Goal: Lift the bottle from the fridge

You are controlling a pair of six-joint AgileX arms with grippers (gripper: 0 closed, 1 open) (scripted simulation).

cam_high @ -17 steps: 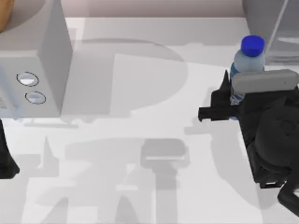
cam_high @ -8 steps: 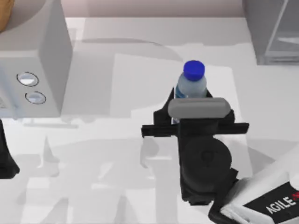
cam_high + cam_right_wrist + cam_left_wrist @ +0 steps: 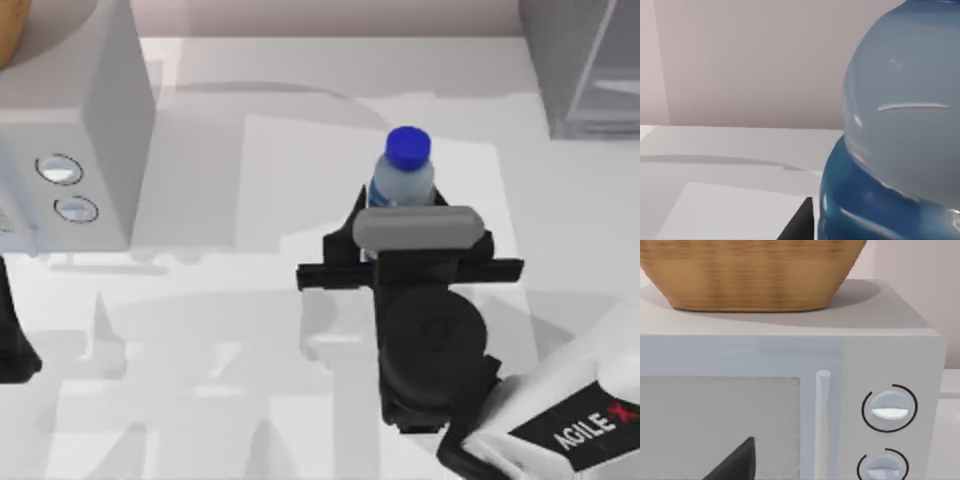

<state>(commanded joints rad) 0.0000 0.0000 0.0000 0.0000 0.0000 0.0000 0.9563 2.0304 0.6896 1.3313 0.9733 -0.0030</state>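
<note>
Gripping bottle [image 3: 403, 180] upright in my right hand [image 3: 405, 232], frame centre, over table [image 3: 250, 300]; fridge [image 3: 580, 60] upper right.

You are looking down on a pale grey table [image 3: 250, 90] carrying broad soft shadows across its middle. At ten o'clock a light grey microwave [image 3: 90, 130] is standing, its two round dials [image 3: 68, 188] facing the table centre. A woven basket [image 3: 750, 270] is sitting on top of it. A pinkish-beige wall [image 3: 755, 60] is running along the twelve o'clock edge.
</note>
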